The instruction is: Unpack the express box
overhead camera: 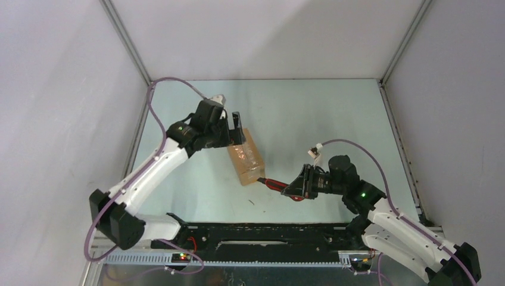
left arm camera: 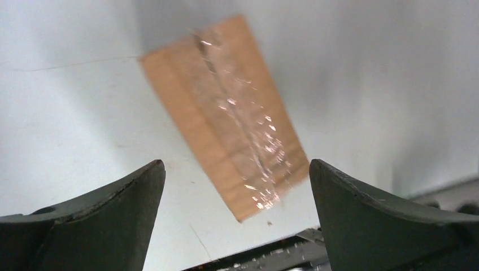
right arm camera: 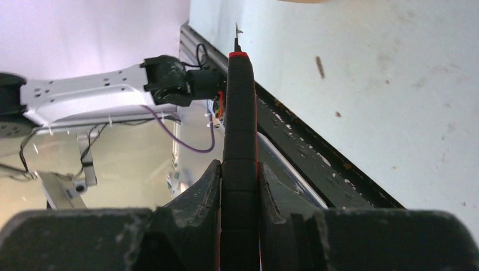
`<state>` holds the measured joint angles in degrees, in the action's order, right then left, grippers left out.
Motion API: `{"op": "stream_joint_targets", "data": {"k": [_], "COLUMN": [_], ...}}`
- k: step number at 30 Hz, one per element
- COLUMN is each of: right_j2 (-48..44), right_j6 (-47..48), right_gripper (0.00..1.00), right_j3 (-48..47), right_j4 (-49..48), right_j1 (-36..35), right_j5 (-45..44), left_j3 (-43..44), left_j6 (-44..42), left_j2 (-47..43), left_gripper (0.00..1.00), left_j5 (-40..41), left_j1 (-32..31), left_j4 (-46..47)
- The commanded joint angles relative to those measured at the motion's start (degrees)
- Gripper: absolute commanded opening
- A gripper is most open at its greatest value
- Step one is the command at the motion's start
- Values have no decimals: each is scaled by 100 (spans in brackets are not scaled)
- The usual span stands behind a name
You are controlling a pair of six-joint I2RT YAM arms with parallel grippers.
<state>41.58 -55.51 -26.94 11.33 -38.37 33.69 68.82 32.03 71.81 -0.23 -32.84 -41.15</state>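
- The box (overhead camera: pixel 246 158) is plain light brown cardboard, with no print visible.
- A strip of clear tape (left arm camera: pixel 243 124) runs along its top and glints with white highlights.
- The knife (right arm camera: pixel 240 141) has a black handle edged in red, and the top view shows the red along its side.
- The table (overhead camera: pixel 309 113) is pale, whitish with a faint green tint, and flecked with small dark specks.
- The walls (overhead camera: pixel 262 36) are plain whitish grey.
- The left arm (overhead camera: pixel 152 170) and the right arm (overhead camera: pixel 405 229) are white with black joints.
- The left gripper (left arm camera: pixel 235 166) and the right gripper (right arm camera: pixel 240 169) are dark grey to black.
- The cables (overhead camera: pixel 158 119) are purple.
- A small light (overhead camera: pixel 362 195) on the right arm glows green.
- The rail (overhead camera: pixel 268 229) at the near edge is black.
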Motion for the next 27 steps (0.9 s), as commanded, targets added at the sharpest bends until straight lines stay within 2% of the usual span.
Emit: {"op": "stream_joint_targets", "data": {"k": [1,3,5,10,13,16,19,27], "right_j2": [-197,-255,-318,-223,-2,215,277,356], "right_j6": [-1082,-1350,-1583,-1785,-1793,-1791,-1733,-1451], "right_gripper": [0,0,0,0,0,0,0,0], "right_j3": [476,662,871,1045,1038,1026,1023,927], "right_j4": [-860,-1059,-1434,-1735,-1987,-2237,-2286,-2254], "right_j1": [-156,-244,-304,-382,-399,-383,-315,162], "right_j5": [-760,-1028,-1200,-1406,-1452,-1439,-1486,-1220], "left_j3": [753,937,1071,1954,2298,2423,2160,404], "left_j6": [483,380,363,347,599,781,971,1386], "left_j2": [621,935,1284,2352,2947,3347,3356,2340], "left_gripper": [100,100,99,99,88,84,79,72], "left_j5": [1649,1667,1105,774,735,789,817,613], "left_j1": [423,786,1165,1481,1592,1591,1587,1306], "left_j4": [-861,-727,-450,-466,-626,-734,-703,-43]}}
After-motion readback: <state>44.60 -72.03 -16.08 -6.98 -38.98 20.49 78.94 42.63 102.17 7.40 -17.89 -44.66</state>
